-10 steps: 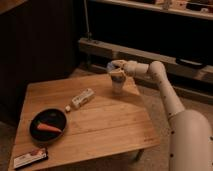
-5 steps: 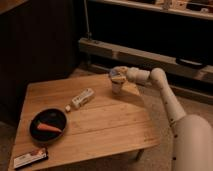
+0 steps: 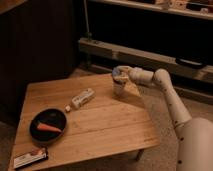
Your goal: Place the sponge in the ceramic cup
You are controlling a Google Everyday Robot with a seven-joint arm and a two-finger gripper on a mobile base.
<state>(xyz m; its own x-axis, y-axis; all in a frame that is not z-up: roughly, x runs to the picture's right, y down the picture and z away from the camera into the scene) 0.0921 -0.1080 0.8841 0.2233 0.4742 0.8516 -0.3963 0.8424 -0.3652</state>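
Front-left corner of wood table (image 3: 105, 131): flat packet (image 3: 30, 157) is lying w/ red & white print, writing too small to read. Next, black pan (image 3: 36, 134) is holding a carrot (image 3: 48, 128). Toward center, white-and-tan tube (image 3: 81, 99) is lying on its side, label not readable. Near far edge, pale cup (image 3: 119, 89) is standing upright. Sponge (image 3: 117, 73), showing as a small blue bit, is sitting right over cup's mouth, being let go by gripper (image 3: 120, 74), which is reaching in from the right on white arm (image 3: 167, 95).

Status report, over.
Gripper above pale cylindrical ceramic cup at wooden table's far edge. Small blue sponge at gripper, over cup mouth. White-and-tan tube lies apart.
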